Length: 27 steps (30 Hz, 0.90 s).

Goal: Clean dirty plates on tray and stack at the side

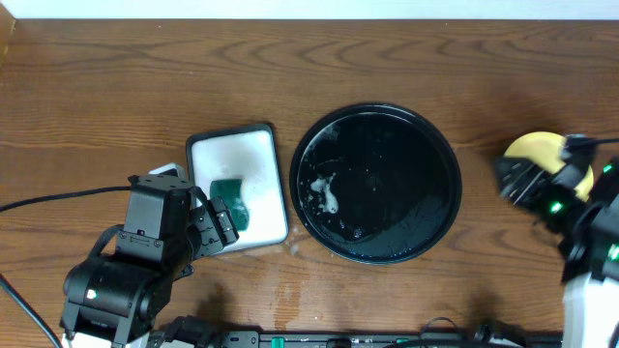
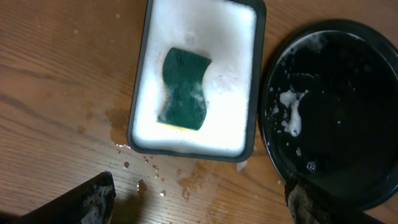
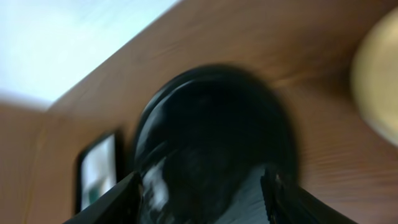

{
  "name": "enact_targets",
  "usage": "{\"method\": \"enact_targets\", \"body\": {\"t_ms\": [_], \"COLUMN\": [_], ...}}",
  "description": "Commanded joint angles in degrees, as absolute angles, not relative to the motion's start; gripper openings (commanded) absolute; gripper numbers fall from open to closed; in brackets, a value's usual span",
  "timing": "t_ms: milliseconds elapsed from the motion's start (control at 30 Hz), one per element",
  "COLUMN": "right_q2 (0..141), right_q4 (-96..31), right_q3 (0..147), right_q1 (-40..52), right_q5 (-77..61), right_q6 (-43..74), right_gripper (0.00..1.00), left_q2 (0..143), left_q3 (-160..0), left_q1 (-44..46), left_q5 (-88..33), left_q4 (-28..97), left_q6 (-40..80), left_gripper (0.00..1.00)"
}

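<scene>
The round black tray (image 1: 440,208) lies mid-table, wet, with white foam on its left part and no plates on it. It also shows in the left wrist view (image 2: 348,124) and, blurred, in the right wrist view (image 3: 211,124). A pale yellow plate (image 1: 535,148) lies on the table to the tray's right, partly under my right arm; it shows at the right edge of the right wrist view (image 3: 378,81). The mint green plates are out of view. My right gripper (image 1: 517,179) (image 3: 202,193) is open and empty beside that plate. My left gripper (image 1: 221,227) (image 2: 202,202) is open and empty.
A white rectangular dark-rimmed tray (image 1: 215,153) (image 2: 230,37) of soapy water holds a green sponge (image 1: 230,198) (image 2: 183,87), left of the black tray. Water drops (image 2: 155,180) lie on the wood in front of it. A cable (image 1: 58,198) runs left.
</scene>
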<state>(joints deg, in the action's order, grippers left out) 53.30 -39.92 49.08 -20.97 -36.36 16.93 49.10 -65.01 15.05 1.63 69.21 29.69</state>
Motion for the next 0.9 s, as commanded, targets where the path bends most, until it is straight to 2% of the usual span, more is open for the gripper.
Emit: {"method": "enact_targets", "body": {"t_ms": [0, 67, 100, 133, 267, 467, 700, 767, 867], "right_q2": [44.0, 40.3, 38.5, 36.9, 32.1, 30.7, 29.4, 26.9, 19.6], "right_q4": [-43.6, -44.6, -44.9, -45.3, -46.0, -47.9, -47.6, -46.6, -41.8], "right_q3": [49.8, 49.8, 49.8, 49.8, 49.8, 49.8, 49.8, 48.7, 43.4], "right_q1": [-12.1, -8.4, -6.7, -5.1, -1.0, -0.7, 0.5, 1.7, 2.7], "right_q5": [-39.4, -39.4, -39.4, -39.5, -39.3, -37.8, -37.5, -36.9, -35.2], "right_q6": [13.0, 13.1, 13.2, 13.2, 13.2, 11.1, -11.6, -20.3, -25.8], "right_gripper": [0.61, 0.64, 0.74, 0.99, 0.99, 0.99, 0.99, 0.99, 0.99], "left_q2": [49.0, 49.0, 49.0, 49.0, 49.0, 49.0, 49.0, 49.0, 49.0], "left_q3": [-66.0, -66.0, -66.0, -66.0, -66.0, -66.0, -66.0, -66.0, -66.0], "left_q1": [14.8, 14.8, 14.8, 14.8, 14.8, 14.8, 14.8, 14.8, 14.8], "left_q5": [1.7, 1.7, 1.7, 1.7, 1.7, 1.7, 1.7, 1.7, 1.7], "left_q4": [69.4, 69.4, 69.4, 69.4, 69.4, 69.4, 69.4, 69.4, 69.4], "left_q6": [28.9, 28.9, 28.9, 28.9, 28.9, 28.9, 28.9, 28.9, 28.9], "left_gripper": [0.88, 0.88, 0.88, 0.88, 0.88, 0.88, 0.88, 0.88, 0.88]}}
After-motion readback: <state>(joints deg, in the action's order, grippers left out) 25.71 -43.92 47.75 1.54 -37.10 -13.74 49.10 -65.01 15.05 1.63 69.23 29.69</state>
